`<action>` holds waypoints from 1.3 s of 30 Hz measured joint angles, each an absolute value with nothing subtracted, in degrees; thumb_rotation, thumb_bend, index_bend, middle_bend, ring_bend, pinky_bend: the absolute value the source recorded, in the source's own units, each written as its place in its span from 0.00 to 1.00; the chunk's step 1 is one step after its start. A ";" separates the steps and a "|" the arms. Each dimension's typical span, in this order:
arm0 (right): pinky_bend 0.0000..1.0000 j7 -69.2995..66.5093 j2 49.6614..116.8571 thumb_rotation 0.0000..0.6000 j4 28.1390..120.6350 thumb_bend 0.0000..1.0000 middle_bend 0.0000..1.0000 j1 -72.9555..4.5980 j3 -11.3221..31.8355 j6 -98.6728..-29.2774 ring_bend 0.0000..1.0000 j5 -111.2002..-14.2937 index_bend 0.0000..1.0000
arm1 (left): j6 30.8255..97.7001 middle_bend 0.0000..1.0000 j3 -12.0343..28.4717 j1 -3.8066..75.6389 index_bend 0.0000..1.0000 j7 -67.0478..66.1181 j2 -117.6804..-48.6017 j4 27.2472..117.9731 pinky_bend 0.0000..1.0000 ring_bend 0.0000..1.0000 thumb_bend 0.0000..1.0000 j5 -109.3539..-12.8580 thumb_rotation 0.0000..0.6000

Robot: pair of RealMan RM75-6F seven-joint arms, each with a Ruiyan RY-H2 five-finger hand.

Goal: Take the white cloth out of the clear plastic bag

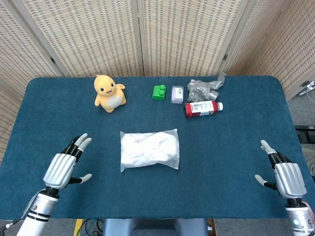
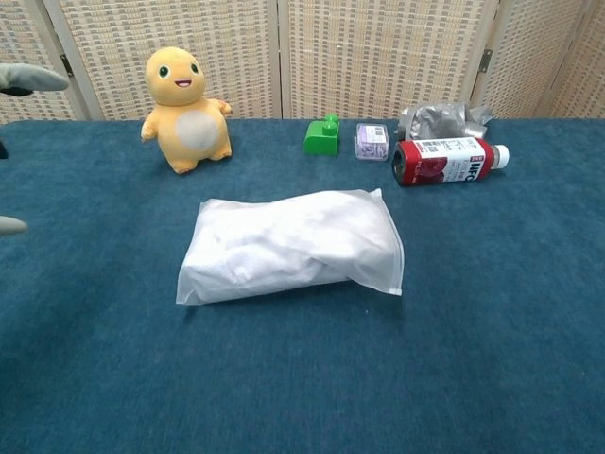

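Note:
The clear plastic bag lies flat in the middle of the blue table, with the white cloth bunched inside it. In the chest view the same bag fills the centre, its sealed edge at the right. My left hand hovers open to the left of the bag, fingers spread and pointing up the table, a hand's width from the bag. Only its fingertips show at the chest view's left edge. My right hand is open at the table's front right, far from the bag.
Along the back stand a yellow plush toy, a green block, a small purple box, a crumpled grey foil bag and a red bottle lying on its side. The table's front edge runs below both hands.

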State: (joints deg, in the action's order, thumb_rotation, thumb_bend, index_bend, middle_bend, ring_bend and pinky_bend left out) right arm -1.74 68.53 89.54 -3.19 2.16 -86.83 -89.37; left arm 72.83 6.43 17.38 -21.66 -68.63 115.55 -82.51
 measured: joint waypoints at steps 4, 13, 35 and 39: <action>0.46 -1.88 68.50 1.00 89.44 0.02 0.22 -3.29 2.17 -86.50 0.26 -89.17 0.00 | 69.56 0.00 8.55 21.71 0.00 -29.00 -72.03 117.67 0.17 0.00 0.00 -78.19 1.00; 0.45 -2.75 68.78 1.00 88.53 0.02 0.22 -3.58 2.04 -85.92 0.26 -89.21 0.00 | 63.75 0.00 12.11 31.08 0.00 -40.00 -79.37 117.93 0.10 0.00 0.00 -66.56 1.00; 0.45 -1.50 68.93 1.00 89.41 0.02 0.23 -4.66 1.86 -84.13 0.26 -89.21 0.00 | 59.77 0.00 12.32 45.17 0.00 -46.32 -89.49 107.04 0.05 0.00 0.00 -47.24 1.00; 0.45 -1.36 69.00 1.00 89.49 0.02 0.23 -4.92 1.84 -83.61 0.26 -89.01 0.00 | 59.31 0.00 12.14 46.80 0.00 -45.99 -90.34 105.32 0.04 0.00 0.00 -44.71 1.00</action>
State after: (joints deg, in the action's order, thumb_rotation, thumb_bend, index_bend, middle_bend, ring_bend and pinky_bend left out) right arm -1.36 69.00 89.49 -4.92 1.84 -83.61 -89.01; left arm 59.31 12.14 46.80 -45.99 -90.34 105.32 -44.71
